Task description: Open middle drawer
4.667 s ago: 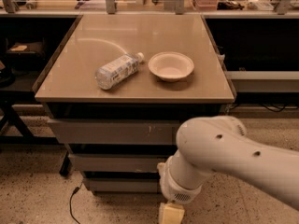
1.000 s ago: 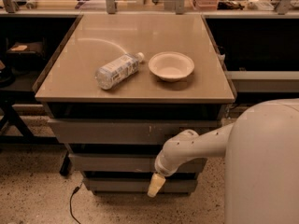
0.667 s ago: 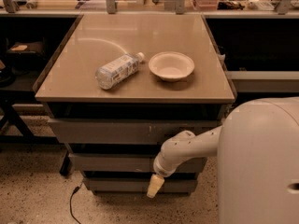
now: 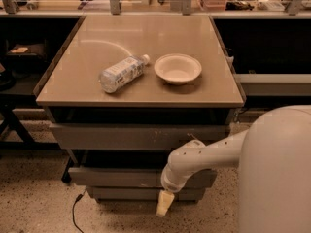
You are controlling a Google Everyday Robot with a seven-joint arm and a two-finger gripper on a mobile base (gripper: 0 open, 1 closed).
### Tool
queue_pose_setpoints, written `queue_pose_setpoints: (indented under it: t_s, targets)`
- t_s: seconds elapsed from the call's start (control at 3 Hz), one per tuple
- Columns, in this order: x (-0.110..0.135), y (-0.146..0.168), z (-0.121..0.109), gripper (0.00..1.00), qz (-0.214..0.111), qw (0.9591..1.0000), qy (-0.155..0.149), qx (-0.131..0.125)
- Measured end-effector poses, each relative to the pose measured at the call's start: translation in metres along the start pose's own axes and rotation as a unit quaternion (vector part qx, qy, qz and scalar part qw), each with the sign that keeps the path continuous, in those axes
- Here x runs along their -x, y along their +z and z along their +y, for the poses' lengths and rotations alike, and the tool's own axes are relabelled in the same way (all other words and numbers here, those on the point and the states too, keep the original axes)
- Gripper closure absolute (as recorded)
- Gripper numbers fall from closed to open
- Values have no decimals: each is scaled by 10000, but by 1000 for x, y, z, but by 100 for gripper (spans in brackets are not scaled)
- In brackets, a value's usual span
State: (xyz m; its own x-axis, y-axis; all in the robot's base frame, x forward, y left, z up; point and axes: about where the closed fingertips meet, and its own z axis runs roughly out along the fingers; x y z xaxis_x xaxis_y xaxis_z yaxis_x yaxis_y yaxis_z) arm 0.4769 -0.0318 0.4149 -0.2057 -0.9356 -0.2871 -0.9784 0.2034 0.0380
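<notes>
The middle drawer (image 4: 116, 177) is a plain dark-grey front strip of medium height, under the table in the drawer unit. A dark gap shows above it. My gripper (image 4: 164, 205) is a cream tip pointing down, just below the middle drawer's front edge and in front of the bottom drawer, right of centre. My white arm (image 4: 194, 161) crosses the right part of the middle drawer's front and hides it there.
The taller top drawer front (image 4: 121, 137) with pale scratches sits above, and the narrow bottom front (image 4: 126, 194) below. On the table (image 4: 146, 33) lie a plastic bottle (image 4: 119, 74) and a white bowl (image 4: 177, 68). A black cable (image 4: 75, 212) lies on the floor at left.
Since 4.7 s ago my arm has reached forward from near the camera to the drawer fronts. In the last second the gripper has dipped slightly. The middle drawer has slid out a little.
</notes>
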Motion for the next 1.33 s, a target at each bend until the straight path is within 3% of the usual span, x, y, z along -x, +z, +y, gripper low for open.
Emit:
queue_pose_setpoints:
  t_s: [0.33, 0.67, 1.0, 1.33]
  targets:
    - [-12, -19, 29, 0, -43, 9996, -109, 266]
    - [-41, -48, 84, 0, 55, 9977, -167, 654]
    - [-42, -48, 85, 0, 59, 9977, -163, 662]
    - [-25, -53, 72, 0, -50, 9985, -360, 415]
